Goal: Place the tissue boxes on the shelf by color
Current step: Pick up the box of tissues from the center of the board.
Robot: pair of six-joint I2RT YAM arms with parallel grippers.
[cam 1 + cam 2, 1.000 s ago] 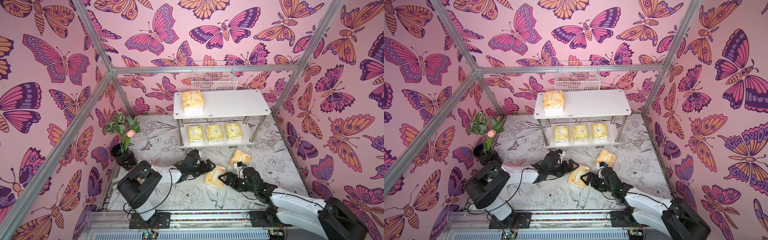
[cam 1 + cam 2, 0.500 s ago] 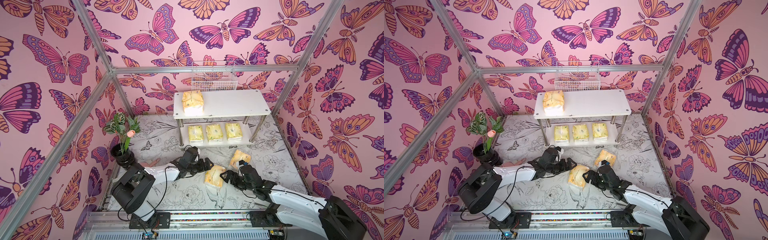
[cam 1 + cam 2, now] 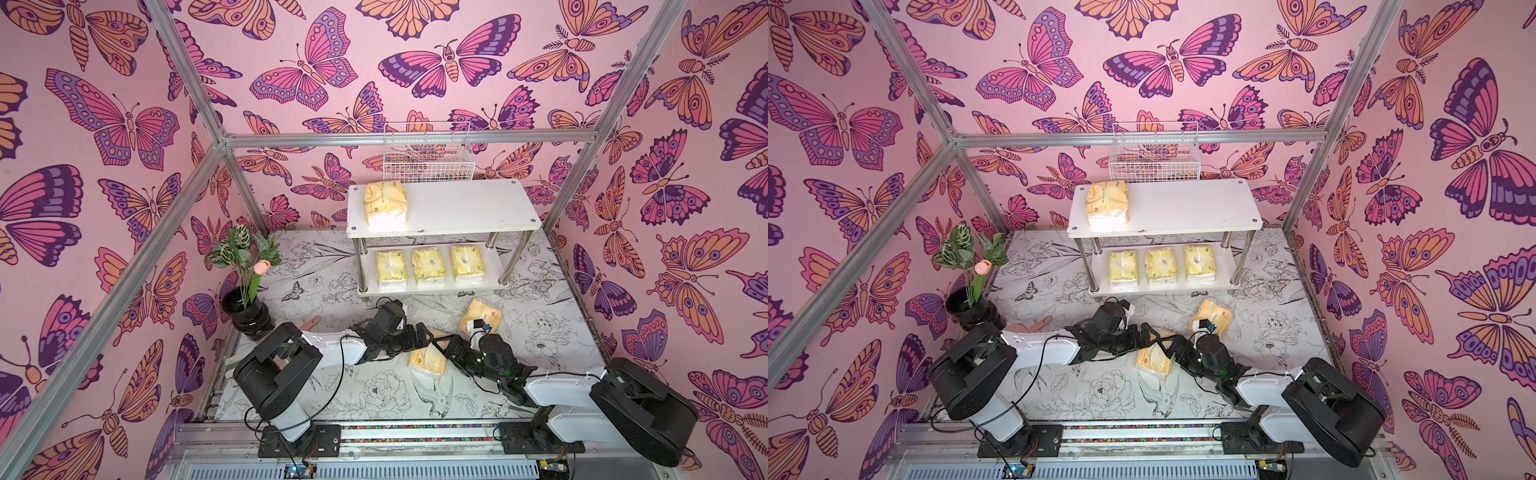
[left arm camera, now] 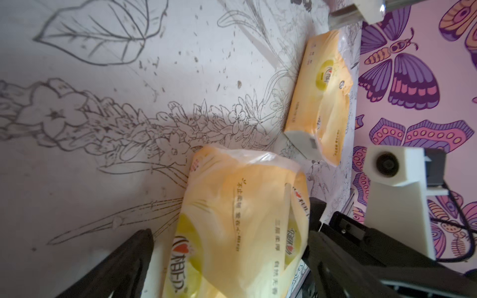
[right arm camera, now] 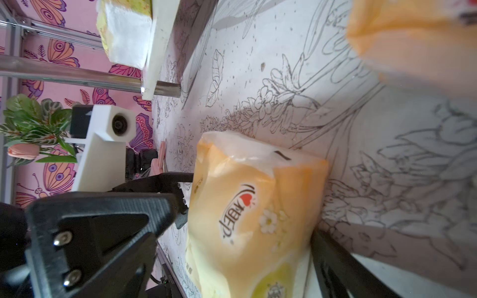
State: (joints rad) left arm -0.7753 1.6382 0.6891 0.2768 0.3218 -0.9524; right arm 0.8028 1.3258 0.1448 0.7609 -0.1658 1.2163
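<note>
An orange-yellow tissue box (image 3: 426,360) lies on the floor mat between my two arms. My left gripper (image 3: 419,338) is open and straddles one end of it, seen close in the left wrist view (image 4: 232,222). My right gripper (image 3: 446,347) is open around the opposite end (image 5: 247,219). A second orange-yellow box (image 3: 484,313) lies on the mat just behind the right wrist. The white shelf (image 3: 465,205) holds one orange-yellow box (image 3: 385,203) on its top board at the left. Three pale yellow boxes (image 3: 429,266) sit in a row on its lower board.
A plant in a black pot (image 3: 247,307) stands at the mat's left edge, with a small pink item (image 3: 309,323) on the floor beside it. A white wire basket (image 3: 428,153) hangs on the back wall above the shelf. Aluminium frame posts (image 3: 577,158) bound the cell.
Both grippers have stayed open at opposite sides of the floor box, the left hardly moving and the right shifting slightly toward the shelf. The box has stayed where it was.
</note>
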